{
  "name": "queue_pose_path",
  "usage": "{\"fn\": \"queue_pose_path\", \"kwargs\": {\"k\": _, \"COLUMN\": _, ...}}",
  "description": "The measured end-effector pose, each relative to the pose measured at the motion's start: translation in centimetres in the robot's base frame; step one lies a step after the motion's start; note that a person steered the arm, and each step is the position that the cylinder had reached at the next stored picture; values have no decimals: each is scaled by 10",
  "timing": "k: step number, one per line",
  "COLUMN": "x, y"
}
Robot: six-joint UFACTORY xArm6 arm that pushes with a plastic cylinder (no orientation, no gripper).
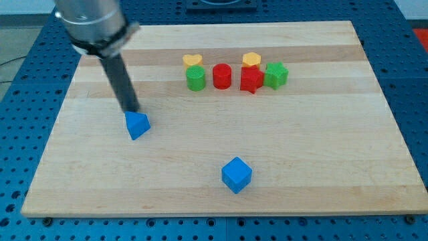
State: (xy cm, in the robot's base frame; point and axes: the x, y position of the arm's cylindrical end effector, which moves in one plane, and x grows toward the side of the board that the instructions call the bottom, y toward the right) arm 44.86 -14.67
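Rod tip (134, 110) of the dark arm rests on the pale wooden board (321, 134), just above a blue triangular block (137, 124), seemingly touching it. A blue cube (236, 175) sits well apart towards the view's bottom; red, green and yellow blocks (235, 72) cluster near the top.

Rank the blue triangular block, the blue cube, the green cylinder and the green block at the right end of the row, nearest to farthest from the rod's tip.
Measured from my tip, at the view's left:
1. Blue triangular block, just below the tip, touching or nearly so.
2. Green cylinder, left end of the upper row.
3. Blue cube, bottom centre.
4. Green block, right end of the row.
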Motion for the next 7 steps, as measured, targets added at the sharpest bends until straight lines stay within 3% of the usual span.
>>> {"fn": "queue_pose_path", "kwargs": {"k": 1, "x": 29, "y": 5}}
{"fn": "queue_pose_path", "kwargs": {"k": 2, "x": 18, "y": -54}}
{"fn": "queue_pose_path", "kwargs": {"k": 3, "x": 44, "y": -92}}
{"fn": "queue_pose_path", "kwargs": {"k": 5, "x": 48, "y": 13}}
{"fn": "queue_pose_path", "kwargs": {"k": 6, "x": 77, "y": 55}}
{"fn": "queue_pose_path", "kwargs": {"k": 7, "x": 79, "y": 83}}
